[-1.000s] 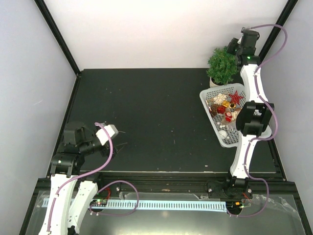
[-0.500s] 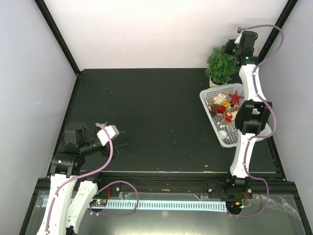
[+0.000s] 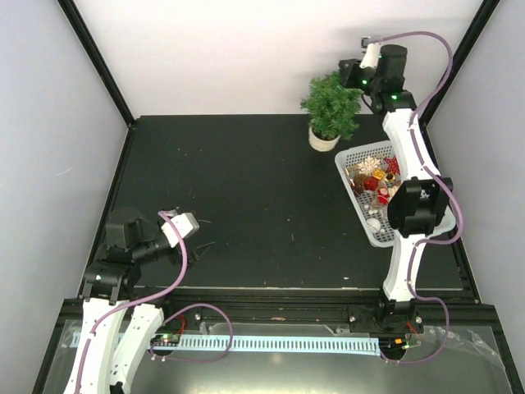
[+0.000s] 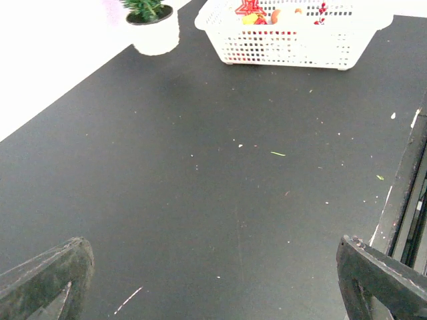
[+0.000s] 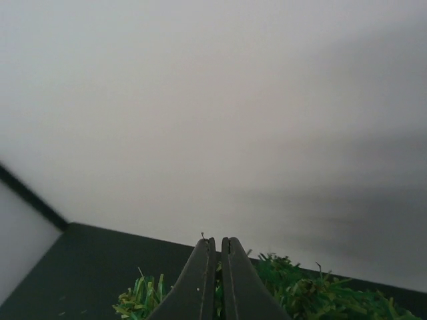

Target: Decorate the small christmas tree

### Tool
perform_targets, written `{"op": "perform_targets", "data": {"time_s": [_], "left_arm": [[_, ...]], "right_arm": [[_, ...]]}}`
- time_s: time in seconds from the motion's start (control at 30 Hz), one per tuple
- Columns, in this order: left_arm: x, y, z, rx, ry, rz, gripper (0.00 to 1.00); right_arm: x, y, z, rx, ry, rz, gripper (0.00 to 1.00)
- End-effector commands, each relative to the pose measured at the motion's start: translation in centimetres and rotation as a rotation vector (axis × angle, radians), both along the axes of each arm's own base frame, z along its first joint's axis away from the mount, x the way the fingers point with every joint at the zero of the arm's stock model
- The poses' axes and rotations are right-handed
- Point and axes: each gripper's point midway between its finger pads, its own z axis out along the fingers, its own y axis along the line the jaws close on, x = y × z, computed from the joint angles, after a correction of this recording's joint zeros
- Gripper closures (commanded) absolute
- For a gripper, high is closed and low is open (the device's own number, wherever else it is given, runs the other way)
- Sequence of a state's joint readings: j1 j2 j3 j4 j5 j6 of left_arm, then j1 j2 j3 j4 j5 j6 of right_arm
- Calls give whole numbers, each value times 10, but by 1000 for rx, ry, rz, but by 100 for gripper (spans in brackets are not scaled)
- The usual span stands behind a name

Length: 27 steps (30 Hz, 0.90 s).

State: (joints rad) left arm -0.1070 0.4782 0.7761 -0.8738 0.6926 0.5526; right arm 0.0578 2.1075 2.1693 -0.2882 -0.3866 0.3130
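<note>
The top of the small christmas tree (image 3: pixel 330 105), far right beside the basket (image 3: pixel 379 237), is pinched by the right gripper (image 5: pixel 215 243), while the left gripper (image 4: pixel 213 273) is held spread wide, near left.

The left arm (image 3: pixel 123 236) is folded low near its base, and the left gripper (image 4: pixel 210 248) is held wide open, pointed to the right. The right arm (image 3: pixel 404 135) is stretched far forward, with the right gripper (image 5: pixel 217 243) pinched tight on the tree (image 5: pixel 300 293).
</note>
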Motion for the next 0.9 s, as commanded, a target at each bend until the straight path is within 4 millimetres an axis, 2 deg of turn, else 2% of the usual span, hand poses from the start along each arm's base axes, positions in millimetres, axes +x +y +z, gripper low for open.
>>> {"op": "perform_targets", "data": {"time_s": [0.0, 0.17, 0.33, 0.43, 0.73, 0.87], "left_arm": [[-1, -2, 7, -18, -28, -6, 1], [-4, -1, 9, -19, -47, -4, 1], [-8, -1, 12, -26, -75, -7, 1], [-8, -1, 12, -25, -77, -6, 1], [-7, 0, 12, -25, -77, 0, 1], [-12, -7, 11, -28, -66, -58, 1]], "right_arm": [[-44, 65, 67, -19, -155, 157, 99], [-82, 135, 52, -119, -93, 231, 99], [-124, 177, 34, -237, -28, 232, 99], [-149, 189, 20, -245, 1, 235, 99], [-217, 200, -11, -221, 37, 274, 99], [-245, 200, -13, -195, 31, 304, 99]]}}
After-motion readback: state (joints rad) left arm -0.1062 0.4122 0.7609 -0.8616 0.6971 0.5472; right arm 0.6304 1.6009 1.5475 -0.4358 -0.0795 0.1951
